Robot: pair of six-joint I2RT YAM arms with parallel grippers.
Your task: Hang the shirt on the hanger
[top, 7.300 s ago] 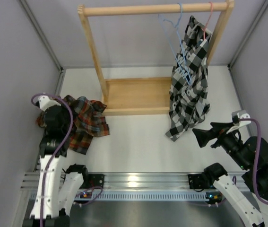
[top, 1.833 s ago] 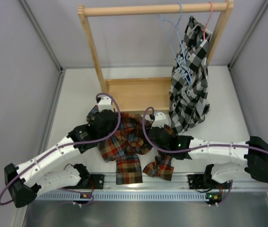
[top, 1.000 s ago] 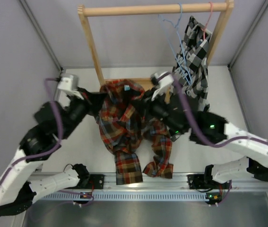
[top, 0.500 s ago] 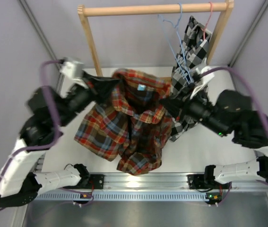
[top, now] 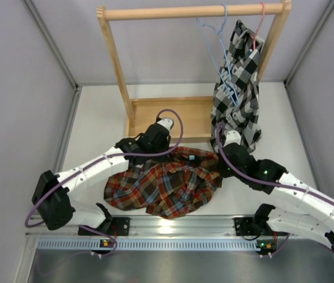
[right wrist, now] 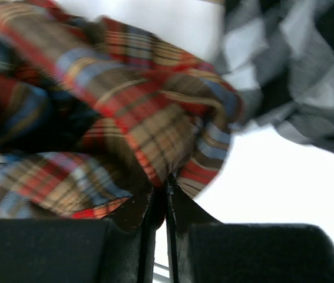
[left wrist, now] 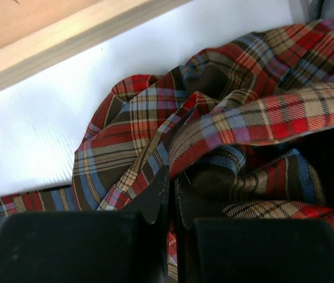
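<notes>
The plaid shirt (top: pixel 167 184) lies rumpled on the white table in front of the rack, and it fills the left wrist view (left wrist: pixel 243 118) and the left of the right wrist view (right wrist: pixel 96 118). At its upper left edge, my left gripper (top: pixel 153 151) (left wrist: pixel 170 180) is shut on a fold of it. My right gripper (top: pixel 221 162) (right wrist: pixel 165 181) pinches its right edge, jaws almost together. The light-blue hanger (top: pixel 217 35) hangs from the wooden rod, apart from both grippers.
A wooden rack (top: pixel 111 65) with a flat base (top: pixel 167 118) stands at the back. A black-and-white checked shirt (top: pixel 237 100) (right wrist: pixel 296 71) hangs on its right side, close to my right gripper, beside a pink-red hanger (top: pixel 261 17). Grey walls close in both sides.
Both arms have come down from holding the plaid shirt up in the air. The shirt now lies rumpled on the table, with both grippers holding up its far edge.
</notes>
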